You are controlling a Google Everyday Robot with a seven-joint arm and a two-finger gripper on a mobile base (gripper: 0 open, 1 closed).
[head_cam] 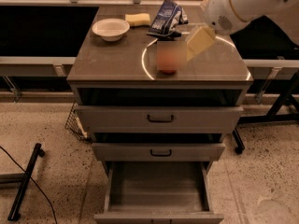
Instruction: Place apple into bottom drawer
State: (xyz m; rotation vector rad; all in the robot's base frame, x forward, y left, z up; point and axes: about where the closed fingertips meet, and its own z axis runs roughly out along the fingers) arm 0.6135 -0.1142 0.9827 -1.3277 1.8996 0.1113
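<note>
The red-orange apple [168, 68] sits on the cabinet top near its front edge, mostly covered by a blurred patch in the picture. My gripper [185, 49] comes in from the upper right on a white arm and is open at the apple, with a pale yellow finger [201, 40] just right of the fruit. The apple rests on the top and is not lifted. The bottom drawer [159, 190] is pulled out below, and its plain grey inside holds nothing.
A white bowl [110, 29], a yellow sponge [138, 19] and a blue snack bag [166, 17] stand at the back of the cabinet top. The two upper drawers [160, 118] with black handles are shut. A black stand leg [25, 181] and a cable lie on the floor at left.
</note>
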